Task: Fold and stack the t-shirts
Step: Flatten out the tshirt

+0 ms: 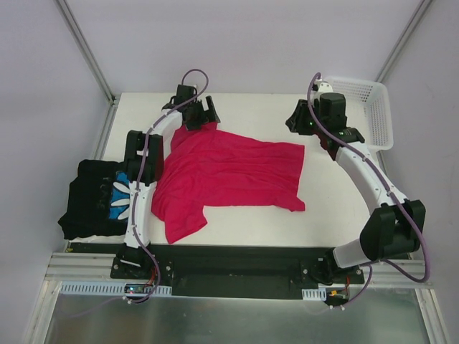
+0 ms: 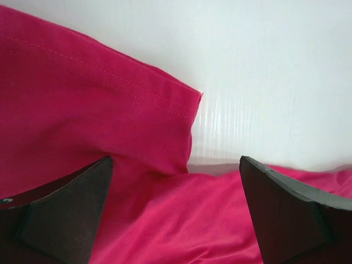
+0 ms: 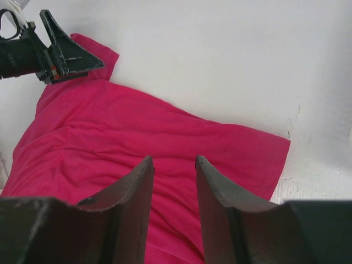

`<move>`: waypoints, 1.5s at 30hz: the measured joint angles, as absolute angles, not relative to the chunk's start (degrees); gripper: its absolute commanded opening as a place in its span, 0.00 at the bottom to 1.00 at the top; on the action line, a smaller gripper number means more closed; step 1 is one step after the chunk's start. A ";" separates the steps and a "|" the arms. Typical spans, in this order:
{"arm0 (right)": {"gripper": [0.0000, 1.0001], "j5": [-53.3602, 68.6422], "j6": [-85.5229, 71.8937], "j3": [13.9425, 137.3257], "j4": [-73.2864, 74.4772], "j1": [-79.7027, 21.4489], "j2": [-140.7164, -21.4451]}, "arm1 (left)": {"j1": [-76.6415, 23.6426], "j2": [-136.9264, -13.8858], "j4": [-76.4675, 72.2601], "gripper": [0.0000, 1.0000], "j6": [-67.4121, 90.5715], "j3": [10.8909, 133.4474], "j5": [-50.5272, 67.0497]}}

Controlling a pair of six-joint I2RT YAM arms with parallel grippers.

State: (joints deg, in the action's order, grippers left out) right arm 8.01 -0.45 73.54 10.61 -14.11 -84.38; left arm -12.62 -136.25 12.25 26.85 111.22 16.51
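A crimson-pink t-shirt (image 1: 229, 172) lies spread flat on the white table (image 1: 265, 111), one sleeve pointing to the near edge. A black t-shirt with blue-and-white print (image 1: 97, 197) lies folded at the left edge, partly under the left arm. My left gripper (image 1: 203, 116) is at the pink shirt's far-left corner. In the left wrist view it (image 2: 176, 165) stands wide open just above a stitched hem (image 2: 137, 93), gripping nothing. My right gripper (image 1: 300, 123) hovers by the far-right corner. Seen from the right wrist, it (image 3: 175, 159) is open by a narrow gap, empty, above the shirt (image 3: 110, 143).
A white lattice basket (image 1: 369, 107) stands at the table's far-right corner, behind the right arm. The left gripper (image 3: 60, 52) shows at the top left of the right wrist view. Grey walls and metal posts close in the back and sides.
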 measured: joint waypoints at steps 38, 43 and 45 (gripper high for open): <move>0.25 21.41 -9.93 84.29 10.85 -13.41 -121.01 | -1.52 -117.38 10.66 0.99 30.65 99.35 26.76; 0.25 21.56 -11.42 84.97 10.81 -12.45 -121.05 | -1.89 -112.16 8.75 0.99 30.39 96.71 28.29; 0.26 21.47 -11.81 85.27 10.79 -12.10 -121.14 | -1.89 -110.65 8.60 0.99 30.33 95.61 28.56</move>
State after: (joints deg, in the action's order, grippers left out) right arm 21.47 -11.81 85.27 10.79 -12.10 -121.14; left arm -1.89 -110.65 8.60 30.33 95.61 28.56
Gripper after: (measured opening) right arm 0.251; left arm 0.992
